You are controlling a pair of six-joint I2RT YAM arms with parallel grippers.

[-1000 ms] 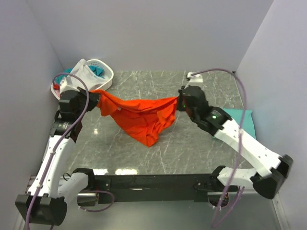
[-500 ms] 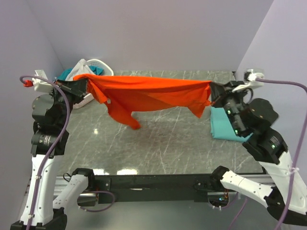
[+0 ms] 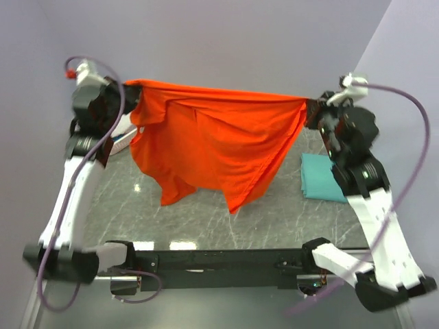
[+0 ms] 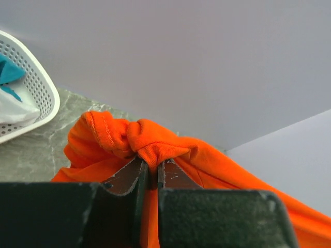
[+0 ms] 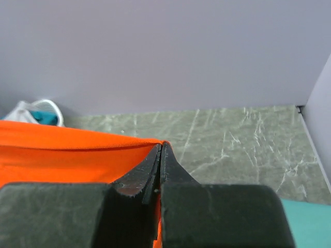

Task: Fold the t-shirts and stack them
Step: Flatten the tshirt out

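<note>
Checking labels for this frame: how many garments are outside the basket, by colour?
Orange: 1, the orange t-shirt, hanging spread between the left hand and the right hand.
Teal: 1, the folded teal garment, lying on the table.
Total: 2.

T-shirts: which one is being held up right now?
The orange t-shirt, stretched between the left gripper and right gripper, both shut on its top edge. The teal t-shirt lies folded on the table.

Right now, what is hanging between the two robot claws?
The orange t-shirt: the left gripper and right gripper each pinch an upper end, and it hangs spread between them, clearest in the top view.
</note>
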